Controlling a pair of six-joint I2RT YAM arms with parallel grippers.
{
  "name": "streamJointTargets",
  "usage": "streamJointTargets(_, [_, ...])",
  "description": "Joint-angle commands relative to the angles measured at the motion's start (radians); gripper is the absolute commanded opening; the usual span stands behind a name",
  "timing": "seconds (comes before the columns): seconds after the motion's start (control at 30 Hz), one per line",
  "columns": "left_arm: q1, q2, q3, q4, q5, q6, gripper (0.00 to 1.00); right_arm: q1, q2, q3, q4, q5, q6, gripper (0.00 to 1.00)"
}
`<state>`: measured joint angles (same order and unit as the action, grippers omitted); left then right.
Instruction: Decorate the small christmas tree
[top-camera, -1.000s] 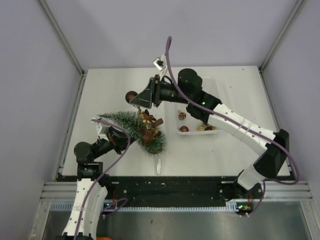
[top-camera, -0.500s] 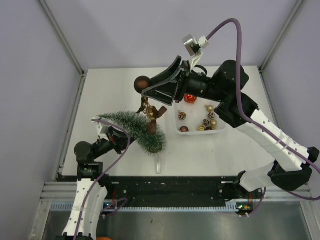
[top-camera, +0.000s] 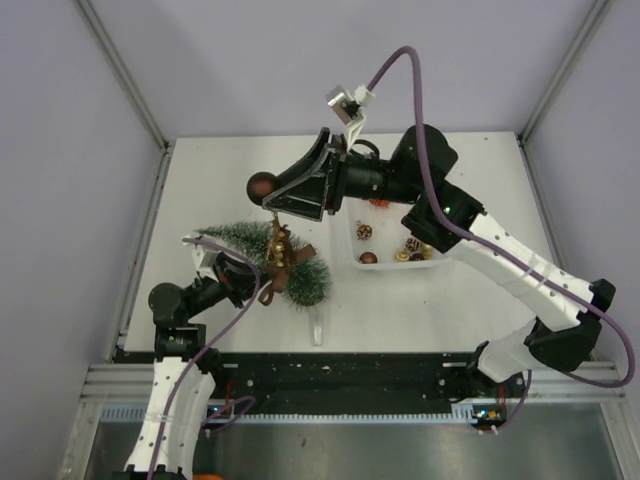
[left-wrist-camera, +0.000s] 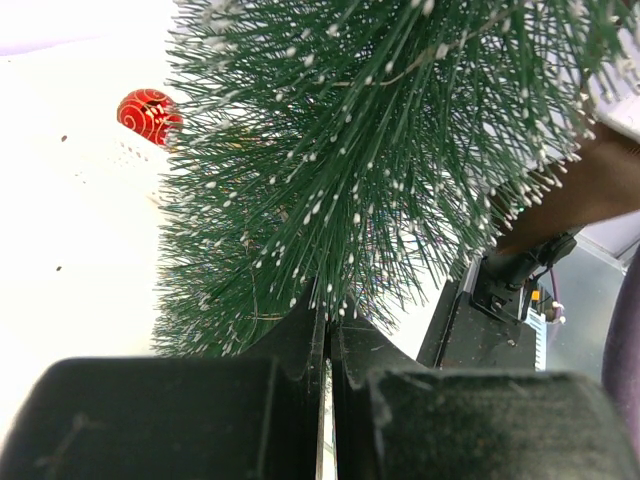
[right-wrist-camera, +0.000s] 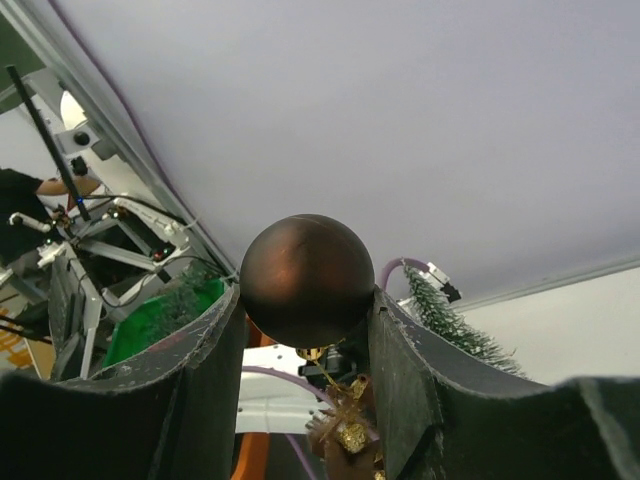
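Note:
The small christmas tree (top-camera: 262, 255) is tilted over the table, tip to the left and wide end at the lower right; its wooden base is hidden. My left gripper (top-camera: 232, 276) is shut on the tree's lower part, bristles filling the left wrist view (left-wrist-camera: 380, 150). My right gripper (top-camera: 272, 196) is raised above the tree, shut on a brown bauble (top-camera: 262, 186), which fills the gap between its fingers in the right wrist view (right-wrist-camera: 306, 280). A string with gold ornaments (top-camera: 281, 243) hangs from the bauble onto the tree, and shows below the bauble in the right wrist view (right-wrist-camera: 350, 430).
A white tray (top-camera: 432, 262) right of the tree holds several gold, brown and red ornaments (top-camera: 366, 231). A red bauble (left-wrist-camera: 146, 114) shows in the left wrist view. A clear small object (top-camera: 316, 329) lies near the front edge. Frame posts stand at the back corners.
My right gripper, which rose with the brown bauble, has come back left and lower toward the tree. The hanging ornaments are mostly in the air below the bauble. The left arm held still.

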<state>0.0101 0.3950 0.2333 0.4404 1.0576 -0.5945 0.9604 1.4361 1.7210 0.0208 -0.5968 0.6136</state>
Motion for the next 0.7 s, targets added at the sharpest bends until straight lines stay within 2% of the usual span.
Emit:
streamJointTargets(0.0, [-0.006,-0.007,-0.006,0.047,-0.004,0.010,0.00,0.012,0.055,-0.037,0.059,0.021,0.023,0.06])
streamJointTargets(0.2, [-0.006,-0.007,-0.008,0.067,0.021,-0.002,0.00,0.003,0.110,-0.066,-0.019,0.159,-0.070,0.07])
streamJointTargets(0.53, [-0.006,-0.016,-0.011,0.107,0.067,-0.030,0.00,-0.051,0.168,-0.179,-0.019,0.255,-0.049,0.09])
streamJointTargets(0.67, [-0.006,-0.015,-0.011,0.112,0.070,-0.033,0.00,-0.052,0.156,-0.239,-0.012,0.247,-0.041,0.24])
